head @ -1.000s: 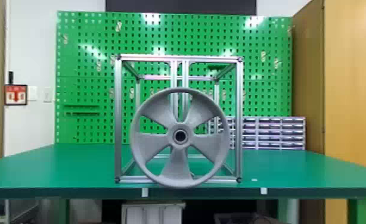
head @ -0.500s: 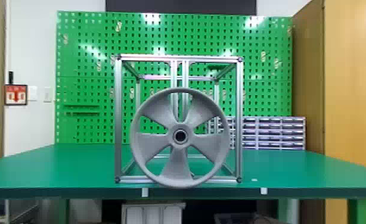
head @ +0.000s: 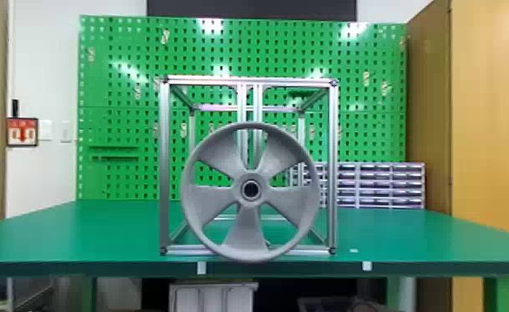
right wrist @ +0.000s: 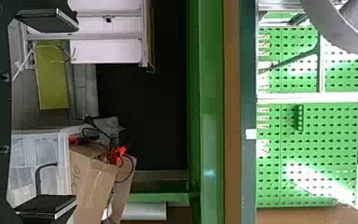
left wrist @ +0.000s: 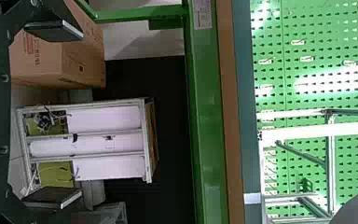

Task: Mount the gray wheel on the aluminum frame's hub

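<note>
While the left pincer (left wrist: 53,114) and right pincer (right wrist: 47,114) gape wide, one gray wheel (head: 245,220) stands well beyond both, before one aluminum frame (head: 164,166).

Left of the green pegboard (head: 121,91), you see a framed wall sign (head: 22,132) with a red down arrow; you can't read the beam label (left wrist: 202,14) or print on the cardboard box (left wrist: 81,60) and carton (right wrist: 91,184).
</note>
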`<act>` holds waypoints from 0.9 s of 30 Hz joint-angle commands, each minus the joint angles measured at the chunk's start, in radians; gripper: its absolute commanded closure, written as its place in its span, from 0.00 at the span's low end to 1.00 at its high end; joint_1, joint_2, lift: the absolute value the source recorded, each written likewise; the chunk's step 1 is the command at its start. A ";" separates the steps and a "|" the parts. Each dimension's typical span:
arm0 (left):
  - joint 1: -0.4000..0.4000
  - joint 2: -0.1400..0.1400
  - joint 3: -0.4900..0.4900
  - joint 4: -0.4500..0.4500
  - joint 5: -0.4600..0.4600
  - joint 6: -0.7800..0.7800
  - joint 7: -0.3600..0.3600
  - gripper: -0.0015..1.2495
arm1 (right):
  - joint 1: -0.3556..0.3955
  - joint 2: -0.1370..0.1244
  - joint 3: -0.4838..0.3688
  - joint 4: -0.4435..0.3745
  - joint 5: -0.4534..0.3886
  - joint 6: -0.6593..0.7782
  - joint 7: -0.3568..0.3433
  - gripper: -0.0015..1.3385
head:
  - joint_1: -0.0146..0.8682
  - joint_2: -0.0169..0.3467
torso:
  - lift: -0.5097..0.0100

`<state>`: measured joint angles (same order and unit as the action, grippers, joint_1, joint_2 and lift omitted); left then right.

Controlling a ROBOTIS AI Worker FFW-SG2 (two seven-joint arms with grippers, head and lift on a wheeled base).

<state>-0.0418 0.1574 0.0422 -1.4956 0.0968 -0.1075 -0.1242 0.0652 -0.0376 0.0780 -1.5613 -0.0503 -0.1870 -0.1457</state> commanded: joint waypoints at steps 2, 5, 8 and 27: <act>-0.004 -0.001 -0.002 0.000 0.000 0.006 0.000 0.09 | -0.001 0.002 -0.001 0.000 0.000 0.001 0.000 0.01 | 0.01 0.06 | 0.02; -0.004 -0.001 -0.001 0.000 0.000 0.009 0.000 0.09 | -0.001 0.002 -0.001 0.000 0.000 0.001 0.000 0.01 | 0.01 0.06 | 0.02; -0.004 -0.002 -0.001 0.000 0.000 0.011 0.000 0.09 | -0.001 0.002 -0.003 0.000 -0.003 0.001 0.000 0.01 | 0.01 0.06 | 0.02; -0.004 -0.006 -0.001 0.000 0.000 0.014 0.000 0.09 | -0.001 0.004 -0.003 0.000 -0.011 0.005 0.000 0.01 | 0.01 0.06 | 0.02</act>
<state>-0.0460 0.1520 0.0422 -1.4956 0.0966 -0.0950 -0.1241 0.0643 -0.0341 0.0752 -1.5614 -0.0613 -0.1836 -0.1457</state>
